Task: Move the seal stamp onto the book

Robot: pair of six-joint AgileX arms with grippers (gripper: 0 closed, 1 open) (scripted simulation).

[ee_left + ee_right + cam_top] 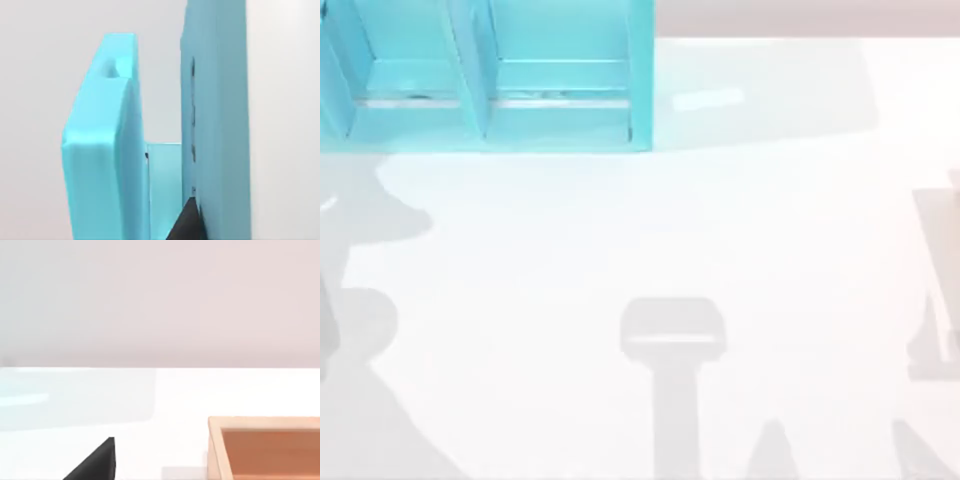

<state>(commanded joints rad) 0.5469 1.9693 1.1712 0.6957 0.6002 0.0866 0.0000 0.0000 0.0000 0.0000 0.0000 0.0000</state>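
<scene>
With the turquoise shelf unit (pixel 490 80) set at the upper left of the table (pixel 670 230), a wooden tray (pixel 265 447) is seen by the right wrist (seal stamp and book unlocated; jaw states cannot be told).

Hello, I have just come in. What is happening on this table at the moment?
Nothing is being handled right now. A turquoise shelf unit with compartments stands at the far left of the white table, and the left wrist view looks closely at its turquoise panels. The right wrist view shows a corner of a shallow light wooden box with an orange-brown inside on the table. A dark fingertip of the right gripper appears there, touching nothing.
</scene>
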